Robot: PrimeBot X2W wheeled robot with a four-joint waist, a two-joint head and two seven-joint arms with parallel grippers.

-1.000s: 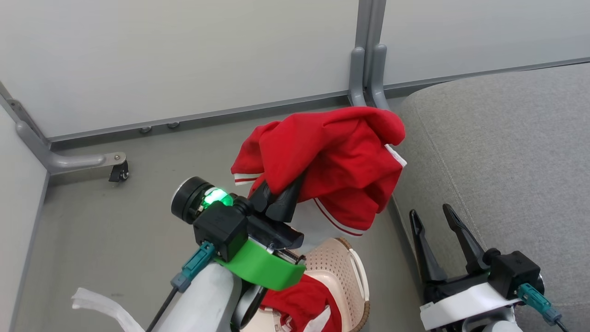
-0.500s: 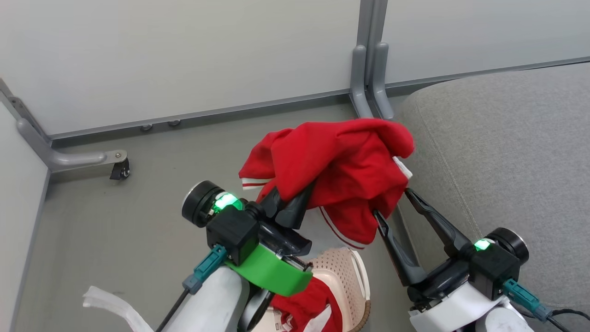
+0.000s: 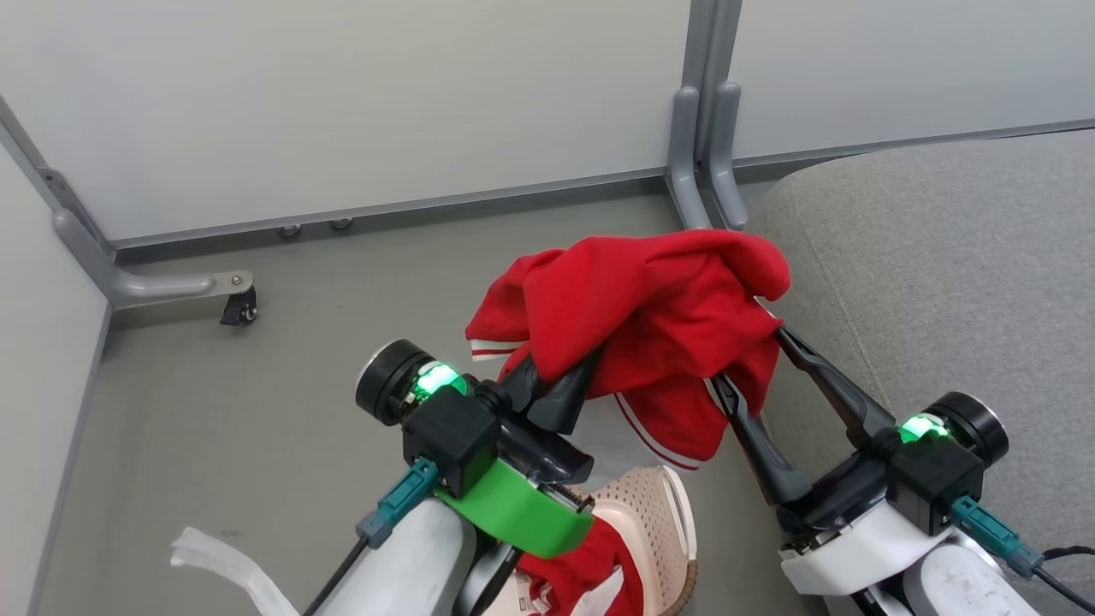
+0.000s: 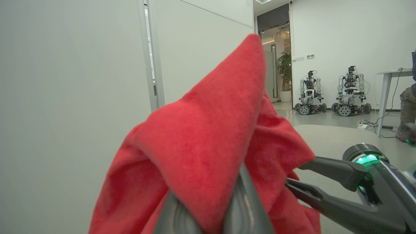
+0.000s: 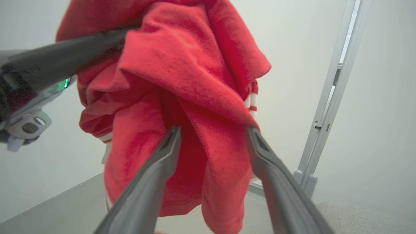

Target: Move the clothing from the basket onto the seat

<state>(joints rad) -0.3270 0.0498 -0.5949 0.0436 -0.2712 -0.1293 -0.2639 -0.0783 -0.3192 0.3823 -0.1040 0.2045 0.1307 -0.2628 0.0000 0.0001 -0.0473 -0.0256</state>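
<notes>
The clothing is in two places. One red garment (image 3: pixel 650 316) hangs in the air from the left gripper (image 3: pixel 556 389), whose jaws are closed tight on a fold of it. The cloth drapes over the fingertips and hides them. A second red garment (image 3: pixel 582 569) lies in the basket (image 3: pixel 654 513), which stands on the grey floor (image 3: pixel 214 428) below the left arm and is partly covered by that arm's green wrist band (image 3: pixel 513 513).

In the head view the raised garment hangs over the gap between the basket and the seat (image 3: pixel 941 274), and its right edge overlaps the cushion's rounded corner. The right gripper (image 3: pixel 749 358) reaches in from the seat side with its jaws spread wide. A hanging fold lies between its two fingers and brushes one tip, but nothing is clamped.

The side of the seat rises just beside the basket. A grey metal post (image 3: pixel 706 128) stands just behind the seat's corner, joining pale partition panels (image 3: pixel 342 111). To the left, a caster wheel (image 3: pixel 239 310) sits under a bracket at the foot of a partition. A white strip (image 3: pixel 214 556) sticks out from the left arm.

In the left wrist view the red cloth covers much of the foreground. Beyond it are two other robots (image 4: pixel 310 94), a potted plant (image 4: pixel 286 65) and a white table (image 4: pixel 390 84).
</notes>
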